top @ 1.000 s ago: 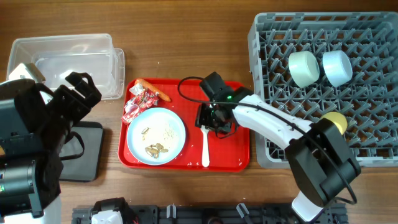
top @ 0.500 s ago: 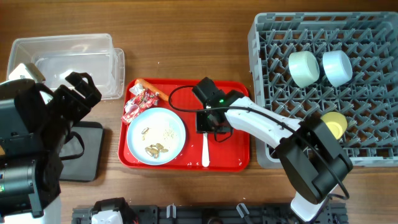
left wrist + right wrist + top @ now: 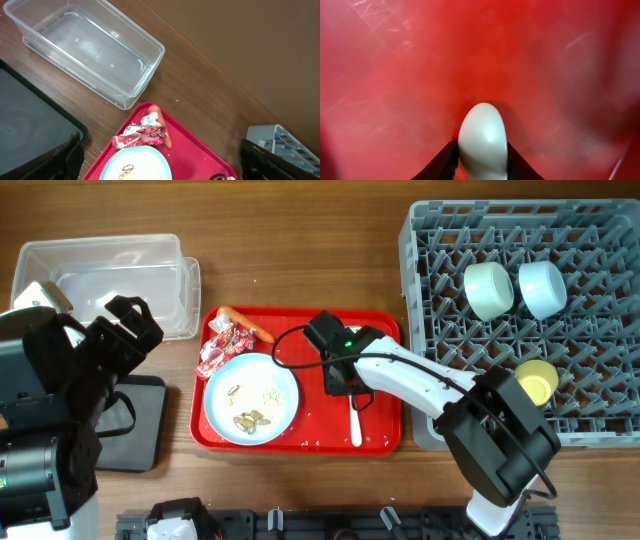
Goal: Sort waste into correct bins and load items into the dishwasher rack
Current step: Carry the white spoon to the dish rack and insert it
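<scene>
My right gripper (image 3: 338, 375) is shut on the bowl end of the white spoon (image 3: 481, 140), low over the red tray (image 3: 380, 330); the handle (image 3: 355, 425) points to the tray's front. The pale blue plate (image 3: 250, 398) with food scraps (image 3: 250, 420) lies on the tray's left. The red-and-white wrapper (image 3: 142, 136), tissue (image 3: 150, 119) and carrot (image 3: 161, 130) lie behind it. My left gripper (image 3: 160, 167) is open and empty, above the black tray (image 3: 140, 425). The clear tub (image 3: 85, 50) is empty. The mint bowl (image 3: 488, 290), blue bowl (image 3: 542, 288) and yellow cup (image 3: 537, 383) sit in the grey rack (image 3: 600, 320).
The red tray lies between the bins on the left and the rack on the right. The left arm's bulk covers the near-left of the table. A black cable loops over the tray by the right wrist.
My right gripper has shifted slightly left on the tray with the spoon's bowl in it. The spoon's handle has swung to the right. The left arm has not moved.
</scene>
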